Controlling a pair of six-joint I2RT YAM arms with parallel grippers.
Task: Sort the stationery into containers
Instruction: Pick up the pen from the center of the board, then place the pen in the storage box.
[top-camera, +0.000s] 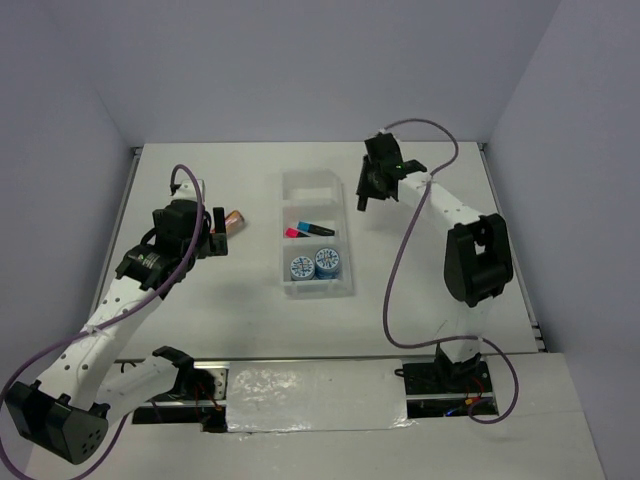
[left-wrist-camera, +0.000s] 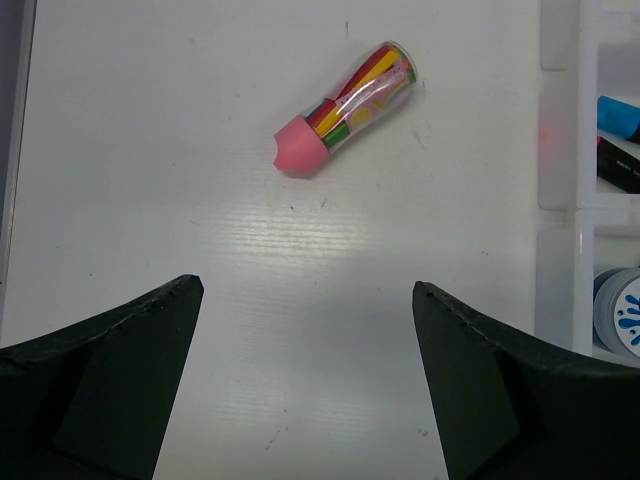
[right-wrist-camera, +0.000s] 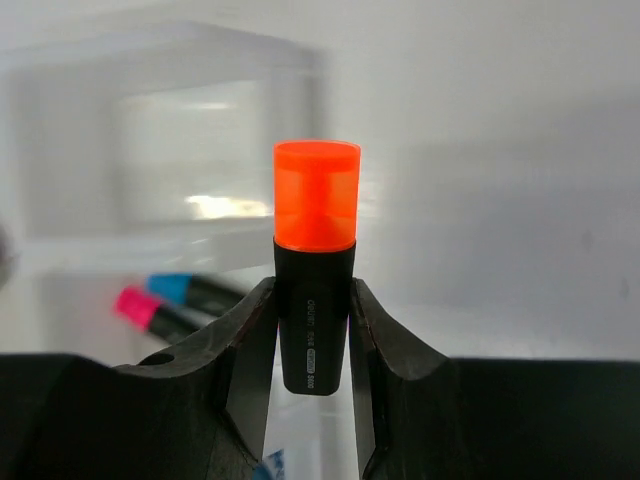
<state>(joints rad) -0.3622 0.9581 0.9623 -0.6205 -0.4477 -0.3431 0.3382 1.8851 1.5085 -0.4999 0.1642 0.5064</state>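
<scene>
My right gripper is shut on the black barrel of the orange-capped marker, which stands upright with its cap above the fingers. In the top view this gripper hangs beside the far right edge of the clear tray. The pink-capped marker and the blue-capped marker lie in the middle compartment. Two blue-and-white rolls sit in the near compartment. The pink-capped tube lies on the table left of the tray. My left gripper is open just short of the tube, with nothing between its fingers.
The tray's far compartment holds nothing. The tray's white wall runs along the right of the left wrist view, with the blue marker and a roll behind it. Grey walls enclose the table on three sides.
</scene>
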